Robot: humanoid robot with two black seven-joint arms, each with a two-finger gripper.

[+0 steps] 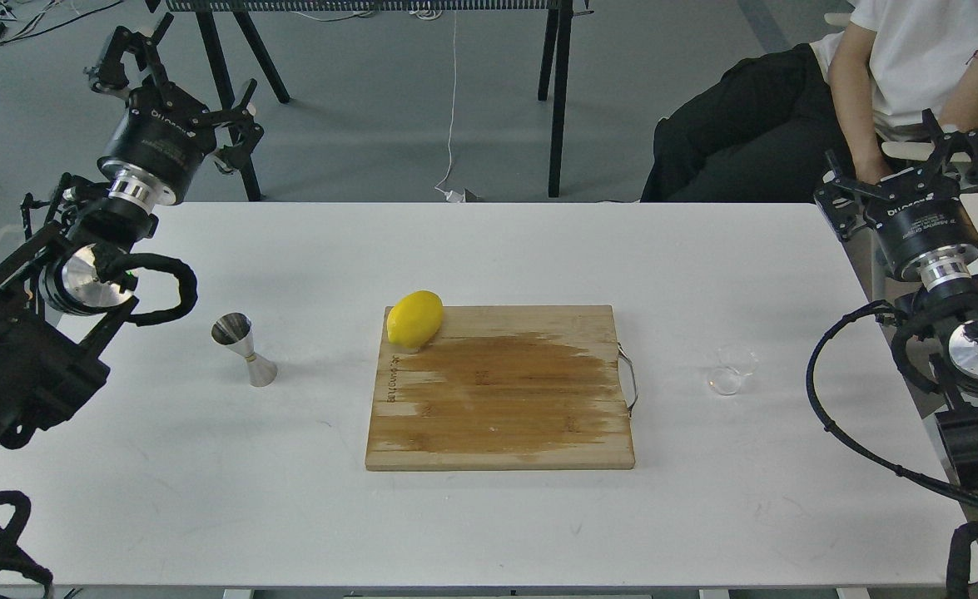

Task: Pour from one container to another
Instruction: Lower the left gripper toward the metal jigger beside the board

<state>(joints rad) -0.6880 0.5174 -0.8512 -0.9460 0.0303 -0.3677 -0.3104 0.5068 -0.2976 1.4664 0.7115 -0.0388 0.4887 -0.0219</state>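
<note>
Both arms raised off the white tabletop [489, 249], jaws spread wide and holding nothing.

The jigger [244, 349] stands upright left of the wooden cutting board [501, 391]; the glass cup [732, 369] stands right of it. A lemon [414, 319] rests on the board's far-left corner. Left gripper [174, 68] and right gripper [905, 162] bear white lettering, too small to read; the burned marking along the board's left edge is also illegible.
</note>
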